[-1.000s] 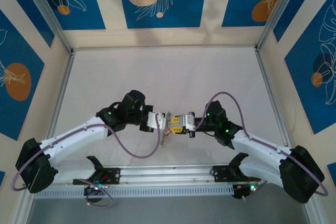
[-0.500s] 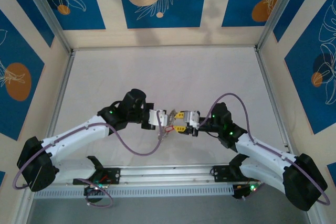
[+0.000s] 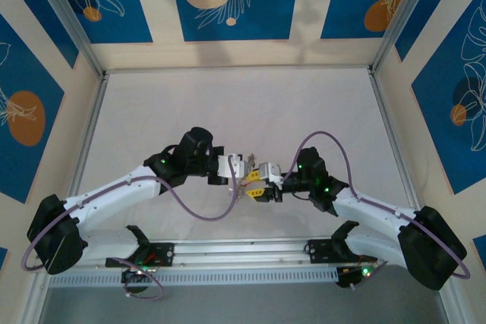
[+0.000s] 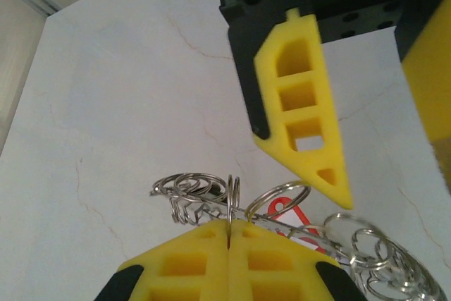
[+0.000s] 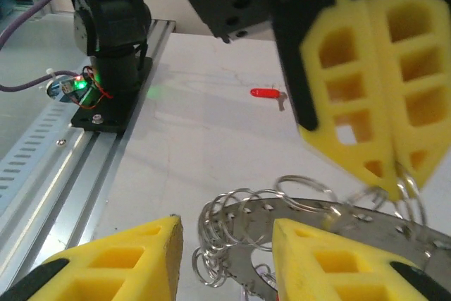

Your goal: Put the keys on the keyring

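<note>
The keyring (image 5: 296,225) is a grey metal plate with holes and several small split rings (image 4: 197,189) along its rim, held above the table. My left gripper (image 4: 230,225) is shut on one of these rings, and the same pinch appears from the right wrist (image 5: 396,174). My right gripper (image 5: 224,236) is open, its yellow fingers (image 5: 127,262) on either side of the ringed rim. A key with a red and white head (image 4: 289,215) hangs from the keyring. A red key (image 5: 266,93) lies loose on the table. From above, both grippers (image 3: 241,168) (image 3: 255,183) meet at the table's middle.
The right arm's black base mount (image 5: 109,40) with a green light stands on the aluminium rail (image 5: 63,167) at the near edge. White tabletop (image 3: 243,104) stretches behind the grippers, bounded by metal frame posts (image 3: 387,127) and patterned walls.
My right gripper opened and drew back a little, then moved in again toward the left gripper and the keyring. The left gripper stayed shut and hardly shifted.
</note>
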